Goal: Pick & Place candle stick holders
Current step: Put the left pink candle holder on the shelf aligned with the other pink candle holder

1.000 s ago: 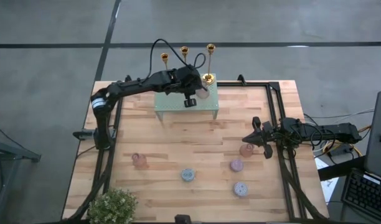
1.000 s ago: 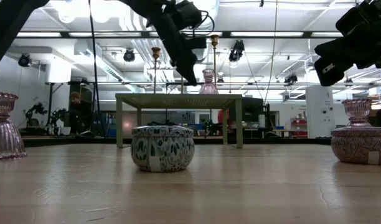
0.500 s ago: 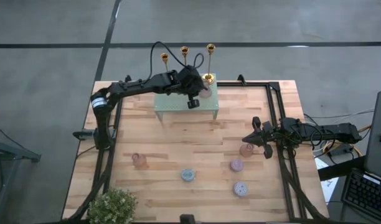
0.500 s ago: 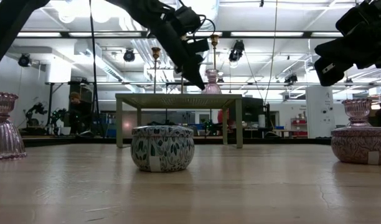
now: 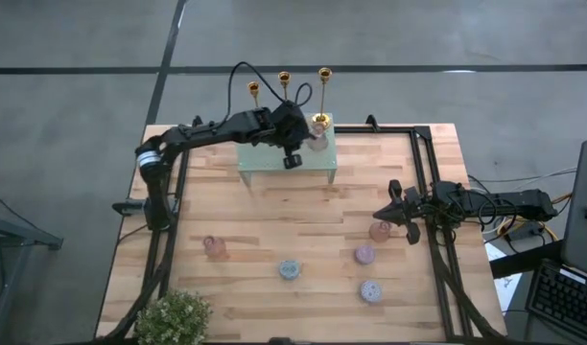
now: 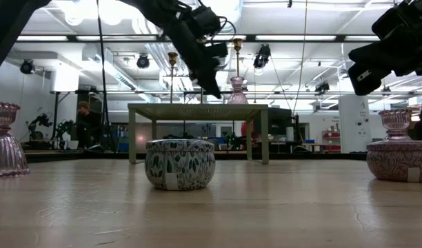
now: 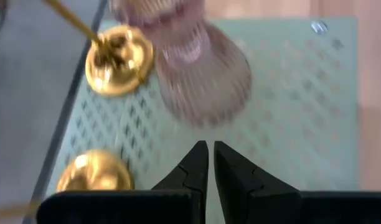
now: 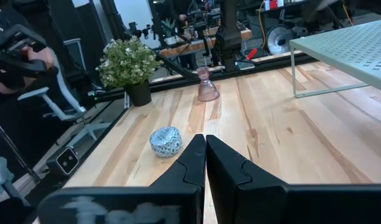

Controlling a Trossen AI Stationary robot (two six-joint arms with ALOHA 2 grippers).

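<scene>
Three gold candle stick holders (image 5: 284, 79) stand by their round bases on a pale green perforated stand (image 5: 274, 165) at the table's far middle. Two of the bases show in the left wrist view (image 7: 119, 59). A pink ribbed glass holder (image 7: 203, 74) stands on the stand beside the rightmost gold base (image 5: 321, 121). My left gripper (image 7: 211, 155) is shut and empty, hovering over the stand (image 5: 301, 137), just short of the pink holder. My right gripper (image 5: 397, 213) is shut and empty above the table's right side.
On the near half of the table stand two more pink glass holders (image 5: 215, 246) (image 5: 380, 230) and three round tins (image 5: 290, 269) (image 5: 364, 254) (image 5: 370, 290). A potted plant (image 5: 174, 314) sits at the near left corner. A black frame rail (image 5: 433, 192) runs along the right side.
My left gripper, shut all the while, has gone down toward the pink glass holder and then drawn back a little. The pink holder has slid slightly toward the table's right on the stand. The gold holders have kept still.
</scene>
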